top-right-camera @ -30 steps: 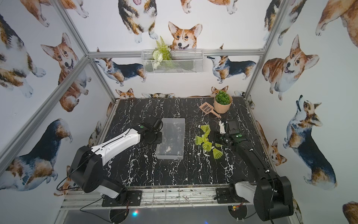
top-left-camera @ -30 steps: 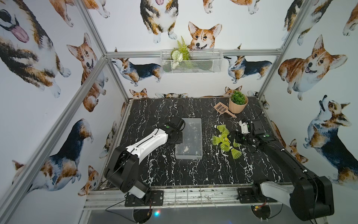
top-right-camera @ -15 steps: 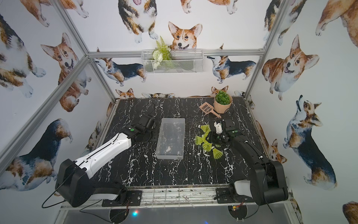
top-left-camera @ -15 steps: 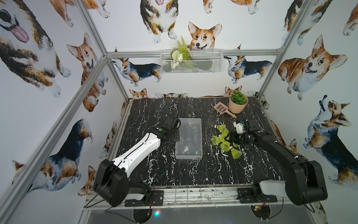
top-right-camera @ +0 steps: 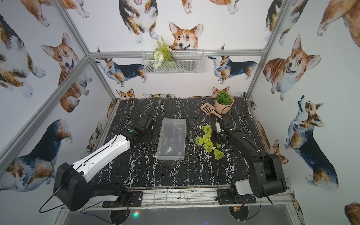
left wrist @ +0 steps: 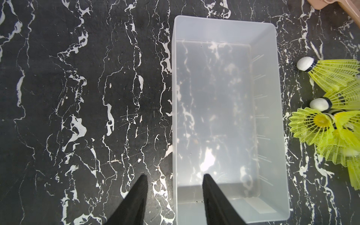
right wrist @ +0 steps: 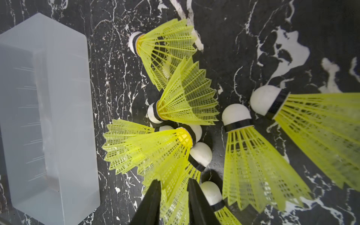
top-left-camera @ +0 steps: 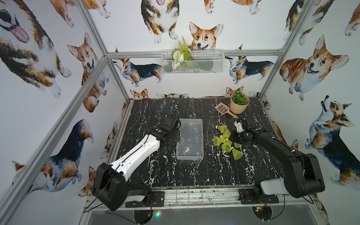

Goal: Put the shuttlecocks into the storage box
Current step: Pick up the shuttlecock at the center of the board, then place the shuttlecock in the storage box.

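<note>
Left jaws stand apart, astride the storage box (left wrist: 271, 97) wall. Right jaws are narrow around a shuttlecock (right wrist: 165, 155) skirt, grip unclear; other shuttlecocks (right wrist: 187, 97) lie just beyond.

storage box (top-left-camera: 190, 119) open-topped, shuttlecocks (top-left-camera: 226, 145) clustered beside

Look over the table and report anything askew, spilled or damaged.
The shuttlecocks lie in a tangled heap on the table beside the storage box, skirts overlapping and tips pointing every way; none is in the box. The box itself sits flat and upright. No damage shows.
</note>
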You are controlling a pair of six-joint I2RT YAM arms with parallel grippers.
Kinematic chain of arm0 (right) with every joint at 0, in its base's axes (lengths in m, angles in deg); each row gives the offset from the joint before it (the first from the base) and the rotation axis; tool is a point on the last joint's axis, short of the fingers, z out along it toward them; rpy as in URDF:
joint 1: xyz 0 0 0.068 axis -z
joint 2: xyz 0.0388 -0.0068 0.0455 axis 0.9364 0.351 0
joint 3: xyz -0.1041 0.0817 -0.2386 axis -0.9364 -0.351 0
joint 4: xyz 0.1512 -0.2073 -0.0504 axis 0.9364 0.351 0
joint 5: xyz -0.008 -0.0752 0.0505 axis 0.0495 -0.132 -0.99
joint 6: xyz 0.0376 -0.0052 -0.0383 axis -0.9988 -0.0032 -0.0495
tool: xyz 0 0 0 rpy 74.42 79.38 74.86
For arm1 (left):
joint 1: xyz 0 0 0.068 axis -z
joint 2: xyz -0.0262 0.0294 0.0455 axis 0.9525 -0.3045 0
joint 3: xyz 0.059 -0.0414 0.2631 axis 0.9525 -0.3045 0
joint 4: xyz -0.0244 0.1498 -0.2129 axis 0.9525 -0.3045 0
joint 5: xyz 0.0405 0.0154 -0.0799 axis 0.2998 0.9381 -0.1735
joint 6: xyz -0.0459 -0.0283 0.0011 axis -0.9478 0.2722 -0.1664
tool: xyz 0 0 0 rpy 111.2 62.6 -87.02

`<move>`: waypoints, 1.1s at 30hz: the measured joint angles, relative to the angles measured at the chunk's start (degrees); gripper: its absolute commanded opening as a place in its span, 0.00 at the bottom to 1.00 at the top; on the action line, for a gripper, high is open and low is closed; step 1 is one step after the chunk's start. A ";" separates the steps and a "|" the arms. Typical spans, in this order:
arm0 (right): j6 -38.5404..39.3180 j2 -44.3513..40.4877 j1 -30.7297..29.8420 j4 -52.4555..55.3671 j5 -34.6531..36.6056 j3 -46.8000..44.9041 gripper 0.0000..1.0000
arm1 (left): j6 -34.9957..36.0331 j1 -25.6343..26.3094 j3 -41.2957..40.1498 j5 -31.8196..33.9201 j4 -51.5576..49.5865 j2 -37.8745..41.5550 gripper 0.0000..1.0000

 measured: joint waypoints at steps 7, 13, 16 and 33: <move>-1.57 1.22 -0.59 0.11 1.42 1.88 0.02 | 1.53 0.00 0.00 -1.42 0.15 1.81 0.50; -1.92 0.61 -0.83 1.49 3.06 3.80 0.00 | 3.28 0.28 0.66 -2.71 0.46 3.04 0.49; -1.90 -0.46 -1.20 3.76 4.26 6.03 0.00 | 5.11 1.90 1.75 -3.82 0.68 3.54 0.49; 1.53 4.79 -7.32 24.00 1.55 29.20 0.00 | 31.19 28.02 17.46 0.48 5.07 -3.41 0.71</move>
